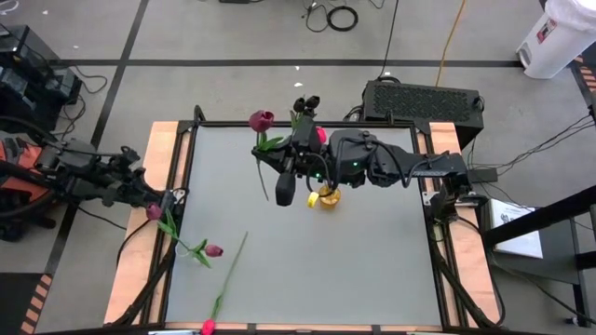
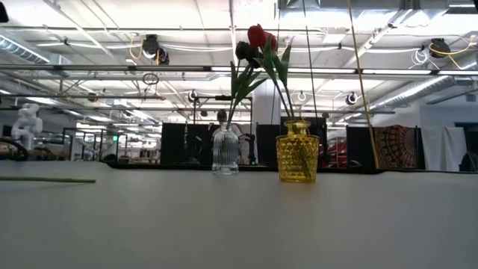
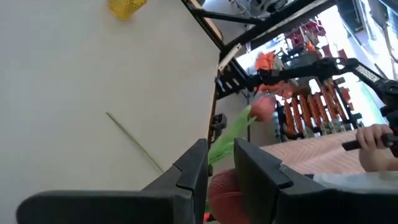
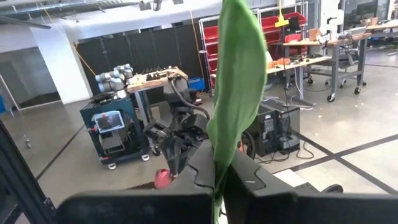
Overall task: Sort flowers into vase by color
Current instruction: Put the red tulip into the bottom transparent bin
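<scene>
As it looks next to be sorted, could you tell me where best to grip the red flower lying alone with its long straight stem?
Grip the flower at the middle of its stem, coming straight down with the fingers across it. It lies flat on the table, the stem is long and bare there, and the head sits right at the edge.

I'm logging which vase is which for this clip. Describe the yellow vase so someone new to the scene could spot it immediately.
In the low view, two small vases stand side by side on the grey table, toward its far edge. The yellow vase is the right-hand one, holding a red tulip. Unlike the clear glass vase beside it, it is amber-yellow with a bumpy, dimpled surface.
</scene>
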Robot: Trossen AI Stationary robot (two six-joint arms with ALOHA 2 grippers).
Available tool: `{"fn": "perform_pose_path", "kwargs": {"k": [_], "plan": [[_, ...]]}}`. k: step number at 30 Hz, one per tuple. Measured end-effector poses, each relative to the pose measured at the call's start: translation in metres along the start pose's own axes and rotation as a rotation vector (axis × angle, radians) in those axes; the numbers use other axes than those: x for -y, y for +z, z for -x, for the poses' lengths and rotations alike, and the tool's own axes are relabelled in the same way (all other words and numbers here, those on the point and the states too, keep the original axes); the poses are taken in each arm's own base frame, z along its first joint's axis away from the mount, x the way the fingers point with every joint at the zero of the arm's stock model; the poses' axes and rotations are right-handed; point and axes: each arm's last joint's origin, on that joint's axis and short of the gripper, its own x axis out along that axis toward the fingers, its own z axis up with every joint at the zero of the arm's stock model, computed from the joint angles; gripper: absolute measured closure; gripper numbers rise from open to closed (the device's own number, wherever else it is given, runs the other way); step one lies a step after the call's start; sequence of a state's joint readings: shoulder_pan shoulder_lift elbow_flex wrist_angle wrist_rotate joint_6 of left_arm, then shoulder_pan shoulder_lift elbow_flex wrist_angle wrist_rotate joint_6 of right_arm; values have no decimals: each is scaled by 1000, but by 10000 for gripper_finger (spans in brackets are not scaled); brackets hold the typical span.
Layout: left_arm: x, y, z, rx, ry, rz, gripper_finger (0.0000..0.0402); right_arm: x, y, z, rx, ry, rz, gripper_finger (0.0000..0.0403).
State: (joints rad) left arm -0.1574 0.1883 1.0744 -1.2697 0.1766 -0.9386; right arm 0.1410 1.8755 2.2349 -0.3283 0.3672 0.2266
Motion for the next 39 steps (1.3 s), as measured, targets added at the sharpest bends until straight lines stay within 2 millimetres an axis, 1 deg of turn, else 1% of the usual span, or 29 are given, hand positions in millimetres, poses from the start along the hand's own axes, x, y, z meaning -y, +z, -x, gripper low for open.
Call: {"fn": "perform_pose_path", "kwargs": {"k": [8,16,21,24,31,36,39], "plan": [[1,0,0,-13,-14,24,317,0,0,0,0,2,3,402],[6,0,0,-65,-102,40,317,3,1,-1,2,-4,7,402],[10,3,0,-49,-149,29,317,4,1,-1,2,-8,7,403],[10,3,0,-48,-147,29,317,4,1,-1,2,-8,7,403],[2,2,0,21,-21,6,317,4,1,-1,2,-7,7,403],[0,5,0,120,61,-58,317,4,1,-1,2,-7,7,403],[1,6,0,140,64,-109,317,4,1,-1,2,-7,7,403]]}}
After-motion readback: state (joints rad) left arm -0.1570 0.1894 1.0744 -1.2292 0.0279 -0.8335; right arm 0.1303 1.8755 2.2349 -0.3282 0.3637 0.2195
